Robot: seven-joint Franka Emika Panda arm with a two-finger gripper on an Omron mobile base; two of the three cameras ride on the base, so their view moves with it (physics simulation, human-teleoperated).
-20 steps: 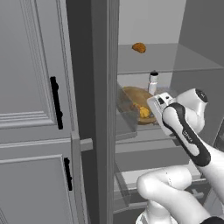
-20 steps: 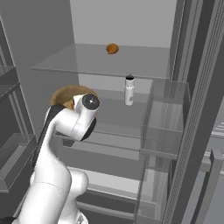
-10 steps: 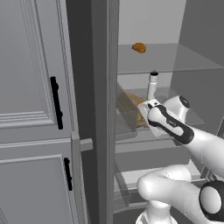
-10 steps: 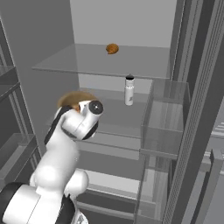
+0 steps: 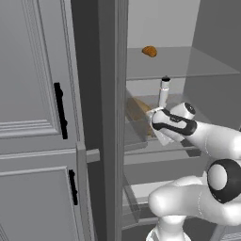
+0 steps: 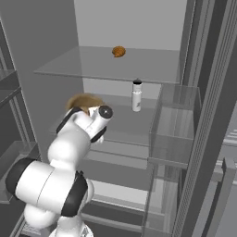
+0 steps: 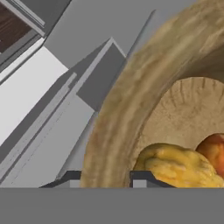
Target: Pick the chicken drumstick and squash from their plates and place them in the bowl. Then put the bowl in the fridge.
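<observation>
Hand view: fingers (image 7: 105, 178) clamp the bowl (image 7: 118, 109) rim; squash (image 7: 177, 165) lies lengthwise inside.

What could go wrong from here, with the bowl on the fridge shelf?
1. In the hand view the gripper has its jaws on either side of the bowl rim; a sideways pull-out could drag or tip the bowl.
2. The squash and chicken drumstick lie loose inside and could shift if the bowl tilts.
3. A white bottle stands on the same shelf, beside the arm; a wide retreat might knock it.
</observation>
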